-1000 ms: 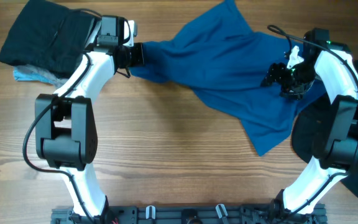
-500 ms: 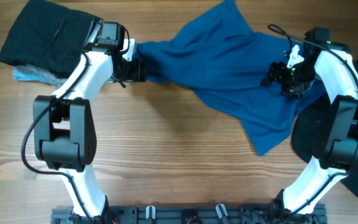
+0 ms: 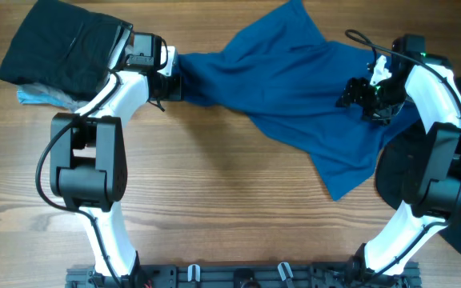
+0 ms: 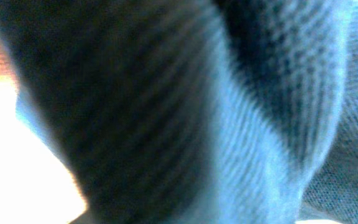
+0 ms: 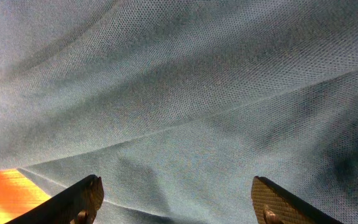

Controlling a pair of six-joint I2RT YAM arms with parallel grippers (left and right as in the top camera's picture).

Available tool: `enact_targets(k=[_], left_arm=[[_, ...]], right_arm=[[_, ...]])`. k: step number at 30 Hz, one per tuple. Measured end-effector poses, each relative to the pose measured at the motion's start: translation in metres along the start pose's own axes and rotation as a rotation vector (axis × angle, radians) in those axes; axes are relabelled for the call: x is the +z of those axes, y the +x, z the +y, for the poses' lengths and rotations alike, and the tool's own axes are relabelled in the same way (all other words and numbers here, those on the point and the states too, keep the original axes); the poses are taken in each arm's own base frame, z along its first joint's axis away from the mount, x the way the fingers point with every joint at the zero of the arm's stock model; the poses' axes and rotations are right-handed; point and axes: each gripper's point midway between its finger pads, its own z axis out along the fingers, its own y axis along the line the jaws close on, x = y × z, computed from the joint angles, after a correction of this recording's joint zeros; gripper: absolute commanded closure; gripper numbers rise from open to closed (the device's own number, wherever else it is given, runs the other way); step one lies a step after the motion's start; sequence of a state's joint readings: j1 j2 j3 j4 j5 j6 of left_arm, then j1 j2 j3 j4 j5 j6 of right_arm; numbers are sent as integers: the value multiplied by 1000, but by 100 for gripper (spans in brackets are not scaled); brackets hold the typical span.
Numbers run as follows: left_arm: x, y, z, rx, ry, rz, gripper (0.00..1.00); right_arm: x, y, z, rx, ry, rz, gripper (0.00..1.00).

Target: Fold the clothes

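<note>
A black garment [image 3: 54, 48] is piled at the worktop's [image 3: 214, 184] far left. The left gripper [image 3: 174, 78] is set against the royal-blue shirt's [image 3: 294, 88] left tip; its grip cannot be told. The shirt is spread rumpled rightwards, where the right gripper [image 3: 358, 94] is held over it, fingers apart.

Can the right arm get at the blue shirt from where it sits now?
Probably yes: the right gripper is open directly over the blue shirt, with nothing between it and the fabric.
</note>
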State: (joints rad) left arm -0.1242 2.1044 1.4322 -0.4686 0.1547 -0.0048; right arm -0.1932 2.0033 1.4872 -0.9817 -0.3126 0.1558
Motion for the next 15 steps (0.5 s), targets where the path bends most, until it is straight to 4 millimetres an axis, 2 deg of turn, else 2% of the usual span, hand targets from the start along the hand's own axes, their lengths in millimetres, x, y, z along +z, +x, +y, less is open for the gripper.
enact_targets(k=[3, 6, 9, 11, 15], left_arm=[[0, -1, 0, -3, 0, -5, 96], [-1, 8, 0, -5, 1, 33, 96], [-19, 33, -1, -22, -11, 141, 96], [-50, 46, -1, -29, -36, 201, 96], [-120, 50, 8, -33, -125, 194, 88]], right_arm=[[0, 0, 0, 0, 0, 0, 19], [0, 1, 0, 1, 1, 4, 19], [0, 8, -1, 10, 6, 30, 18], [0, 14, -3, 19, 16, 57, 19], [-2, 31, -6, 40, 31, 124, 19]])
